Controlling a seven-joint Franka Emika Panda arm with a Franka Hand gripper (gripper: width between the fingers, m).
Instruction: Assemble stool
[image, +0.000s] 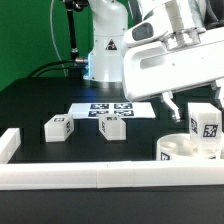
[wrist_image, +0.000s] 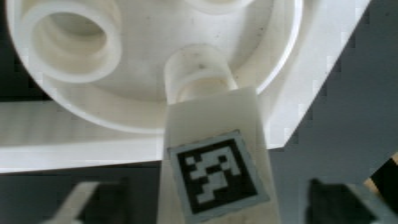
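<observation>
Between the jaws, touching neither, leg (wrist_image: 214, 150) w/ tag stands upright on seat (wrist_image: 134, 105); jaws spread wide, gripping nothing. 2 other legs (image: 57, 127) sit well away on bench (image: 40, 100).

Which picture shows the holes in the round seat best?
The wrist view: the seat is close up and one hole shows clearly. The exterior view shows only a small part of the seat, low at its right, its holes hard to see.

White leg (wrist_image: 214, 150), black-and-white tag (wrist_image: 217, 172) on face. Round seat (wrist_image: 125, 105) touching leg's far end. Seat hole (wrist_image: 71, 45) beside leg. Gripper (wrist_image: 206, 203) jaws spread either side of leg, clear.
</observation>
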